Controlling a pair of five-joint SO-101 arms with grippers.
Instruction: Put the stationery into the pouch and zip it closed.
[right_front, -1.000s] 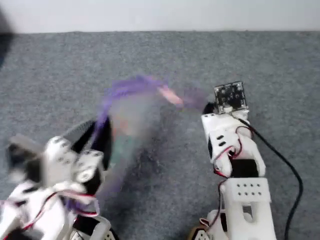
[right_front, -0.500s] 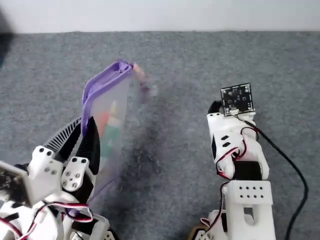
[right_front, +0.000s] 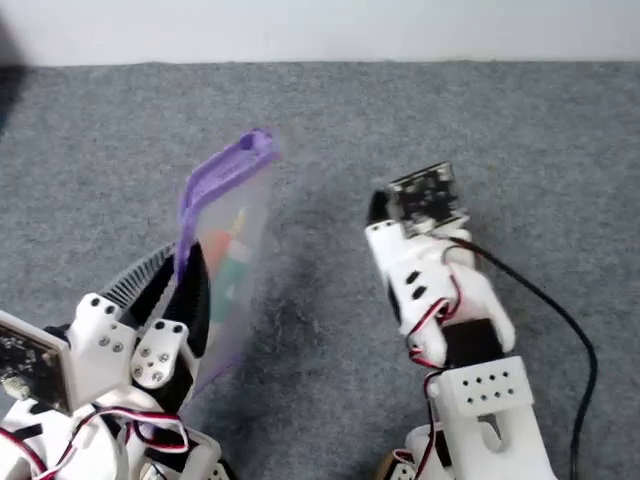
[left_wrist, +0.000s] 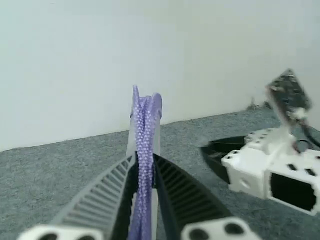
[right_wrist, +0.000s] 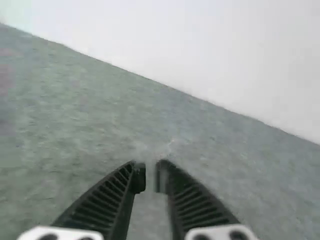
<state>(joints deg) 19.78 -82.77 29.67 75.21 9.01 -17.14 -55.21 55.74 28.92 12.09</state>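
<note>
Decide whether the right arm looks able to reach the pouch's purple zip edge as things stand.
Probably yes. The left gripper holds the pouch up, its purple zip edge free beyond the grip. Bare carpet lies between it and the right gripper, which is just starting to open.

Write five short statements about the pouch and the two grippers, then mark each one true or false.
1. The left gripper is shut on the purple zipper edge of the pouch. True.
2. The pouch lies flat on the table. False: the left gripper holds it up on edge.
3. The right gripper holds a pen. False: it holds nothing.
4. Coloured items show inside the pouch. True.
5. The right gripper touches the pouch. False: they are apart.
</note>
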